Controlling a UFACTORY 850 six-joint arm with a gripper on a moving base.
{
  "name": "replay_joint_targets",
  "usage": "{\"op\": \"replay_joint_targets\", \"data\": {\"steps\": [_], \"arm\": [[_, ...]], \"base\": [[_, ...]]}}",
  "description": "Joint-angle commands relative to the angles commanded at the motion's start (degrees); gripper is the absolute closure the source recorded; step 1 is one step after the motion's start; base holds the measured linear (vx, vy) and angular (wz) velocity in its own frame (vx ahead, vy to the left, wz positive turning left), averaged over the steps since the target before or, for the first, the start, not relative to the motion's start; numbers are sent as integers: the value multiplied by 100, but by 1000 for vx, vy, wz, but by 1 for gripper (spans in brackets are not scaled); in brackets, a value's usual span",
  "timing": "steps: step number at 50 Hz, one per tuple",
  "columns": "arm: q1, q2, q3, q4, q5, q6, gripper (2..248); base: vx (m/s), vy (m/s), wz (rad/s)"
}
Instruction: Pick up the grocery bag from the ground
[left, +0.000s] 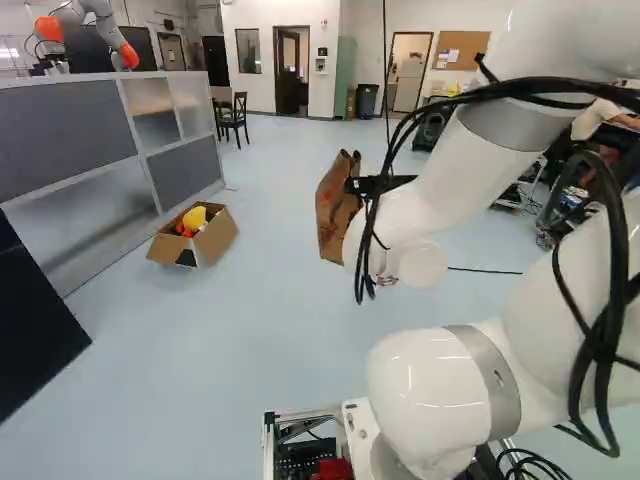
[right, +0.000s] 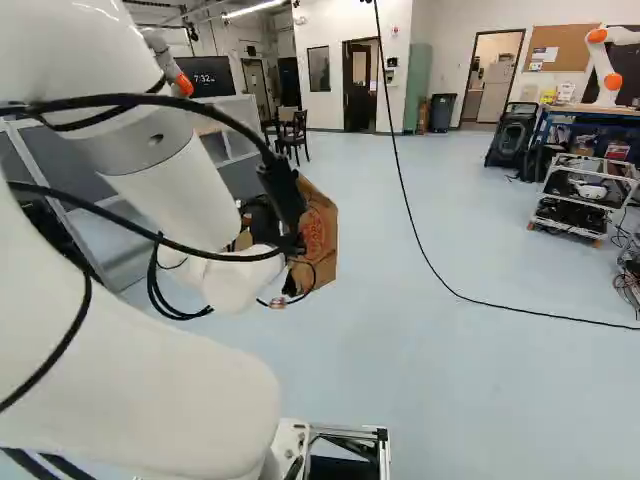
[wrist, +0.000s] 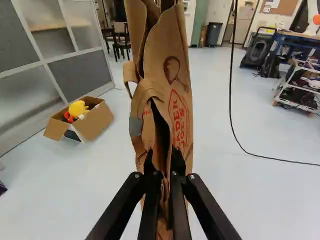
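evidently, the claw (wrist: 162, 162) pinches the grocery bag (wrist: 179, 107), which juts just ahead of it, long axis upright, seemingly off the floor (wrist: 90, 185); raising should follow that axis.

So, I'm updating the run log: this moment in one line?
gripper shut on grocery bag | bag apparently off the floor | open cardboard box on the floor

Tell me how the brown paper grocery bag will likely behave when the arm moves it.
The brown paper grocery bag will probably flex rather than stay stiff, since its thin sides are creased and folded. It may be light for its size, but any contents are hidden. Pinched by the gripper at one place, it could swing.
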Motion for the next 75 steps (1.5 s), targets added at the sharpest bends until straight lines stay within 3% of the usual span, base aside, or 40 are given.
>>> {"op": "replay_joint_targets", "data": {"steps": [75], "arm": [[25, 59, 72, -37, 65, 0, 228]], "base": [[0, 0, 0]]}}
